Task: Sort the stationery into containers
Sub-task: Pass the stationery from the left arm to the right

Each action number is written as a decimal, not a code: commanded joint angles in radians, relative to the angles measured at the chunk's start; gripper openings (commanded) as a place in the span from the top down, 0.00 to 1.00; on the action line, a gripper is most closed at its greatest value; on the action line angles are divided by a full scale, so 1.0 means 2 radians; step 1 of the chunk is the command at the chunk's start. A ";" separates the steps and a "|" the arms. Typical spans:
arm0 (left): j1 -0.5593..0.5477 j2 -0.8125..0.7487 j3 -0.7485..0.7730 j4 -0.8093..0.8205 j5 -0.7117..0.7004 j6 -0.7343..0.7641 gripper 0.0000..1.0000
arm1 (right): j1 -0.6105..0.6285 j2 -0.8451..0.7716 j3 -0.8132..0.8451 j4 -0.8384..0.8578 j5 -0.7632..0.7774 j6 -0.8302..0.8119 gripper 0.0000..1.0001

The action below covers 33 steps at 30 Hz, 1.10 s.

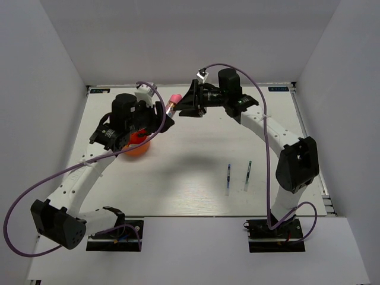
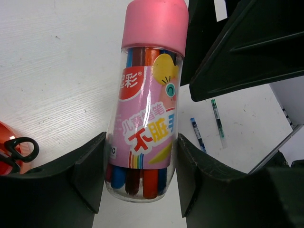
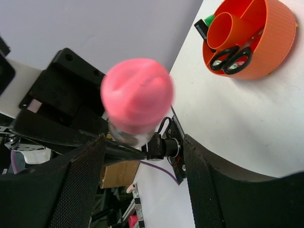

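My left tool grips the clear pink-capped plastic marker tube, probably light, stiff and slick; my open right tool should take its capped end.

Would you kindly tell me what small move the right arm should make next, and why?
Probably close the right tool on the pink cap: the cap sits between its open jaws, while the left tool grips the marker tube.

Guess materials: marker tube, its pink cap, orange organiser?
Likely all plastic. The marker tube is clear and glossy: markers show through. Its pink cap is opaque, matte. The orange organiser is opaque with a ribbed, slightly shiny wall.
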 commanded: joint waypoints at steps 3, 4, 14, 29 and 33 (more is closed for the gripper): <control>-0.004 -0.001 -0.010 0.028 -0.004 -0.007 1.00 | 0.009 0.004 0.032 0.010 0.018 -0.026 0.31; -0.007 -0.003 -0.011 0.030 -0.004 -0.005 1.00 | 0.010 0.005 0.035 0.010 0.020 -0.027 0.31; -0.013 -0.013 -0.036 0.048 -0.008 -0.018 1.00 | 0.021 0.022 0.033 0.032 0.044 -0.017 0.37; -0.022 -0.027 -0.059 0.058 -0.008 -0.027 1.00 | 0.020 0.024 0.031 0.046 0.074 -0.035 0.51; -0.021 -0.031 -0.064 0.060 -0.009 -0.029 1.00 | 0.021 0.024 0.027 0.052 0.073 -0.038 0.68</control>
